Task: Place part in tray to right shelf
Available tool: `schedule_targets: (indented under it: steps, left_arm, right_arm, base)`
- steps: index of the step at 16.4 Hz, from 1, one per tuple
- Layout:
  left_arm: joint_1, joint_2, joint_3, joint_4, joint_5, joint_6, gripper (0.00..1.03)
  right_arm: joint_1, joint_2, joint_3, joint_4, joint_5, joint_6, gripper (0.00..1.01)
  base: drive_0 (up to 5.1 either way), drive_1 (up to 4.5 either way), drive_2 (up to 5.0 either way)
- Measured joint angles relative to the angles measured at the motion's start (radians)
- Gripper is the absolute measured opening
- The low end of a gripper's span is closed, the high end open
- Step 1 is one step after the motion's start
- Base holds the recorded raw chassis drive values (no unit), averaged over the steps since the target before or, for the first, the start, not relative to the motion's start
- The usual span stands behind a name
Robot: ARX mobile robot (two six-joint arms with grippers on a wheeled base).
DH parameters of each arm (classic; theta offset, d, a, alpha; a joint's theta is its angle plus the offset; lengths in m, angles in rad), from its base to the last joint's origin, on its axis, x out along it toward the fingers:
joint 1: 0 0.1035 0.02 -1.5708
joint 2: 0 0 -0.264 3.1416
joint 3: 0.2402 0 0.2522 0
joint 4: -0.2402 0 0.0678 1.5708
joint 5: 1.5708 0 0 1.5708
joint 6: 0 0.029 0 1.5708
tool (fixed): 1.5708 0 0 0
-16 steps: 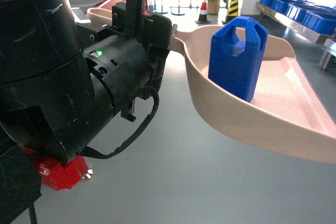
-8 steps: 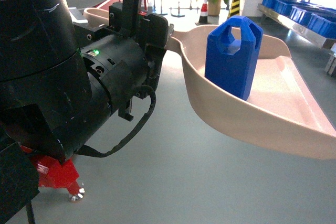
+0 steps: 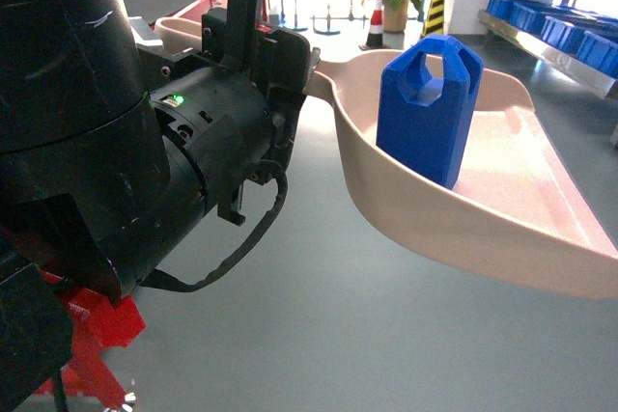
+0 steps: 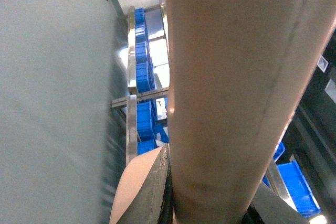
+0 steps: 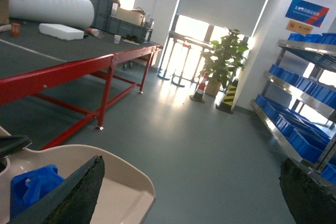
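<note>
The pale beige tray [image 3: 502, 209] hangs in the air in the head view, held level. The blue part [image 3: 428, 108] stands upright inside it, near its front rim. My left gripper [image 3: 311, 67] is shut on the tray's handle [image 4: 231, 77], which fills the left wrist view; a dark finger [image 4: 156, 190] presses against its side. My right gripper [image 5: 194, 192] is open with only floor between its fingers. It is out of the head view and sits to the right of the tray [image 5: 113, 192] and the part [image 5: 29, 190]. The steel right shelf [image 3: 550, 36] stands at the far right.
Blue bins [image 5: 299, 135] fill the shelf lanes along the right wall. A red-framed table [image 5: 79, 69] runs along the left, its foot [image 3: 92, 330] low beside my arm. A potted plant [image 5: 223, 59] and striped cones [image 5: 227, 98] stand at the back. Grey floor lies between.
The red table foot has slid lower and further left in the head view, and the background has shifted slightly. The tray and part keep their place in front of the camera.
</note>
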Motion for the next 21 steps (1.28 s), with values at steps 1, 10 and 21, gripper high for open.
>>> schedule_targets:
  steps: [1,10,21]
  left_arm:
    - [0.000,0.000,0.000,0.002,0.002,0.000,0.18]
    - [0.002,0.000,0.000,0.003,-0.001,0.000,0.18]
    - [0.002,0.000,0.000,-0.005,-0.002,-0.001,0.18]
  right_arm:
    - [0.000,0.000,0.000,0.001,0.000,0.000,0.98]
    - [0.000,0.000,0.000,0.002,0.000,0.000,0.98]
    - [0.000,0.000,-0.002,-0.003,0.000,0.000,0.98]
  base:
    - [0.1,4.23,-4.1]
    - [0.0,4.15,-4.2]
    - [0.0,4.22,-4.2]
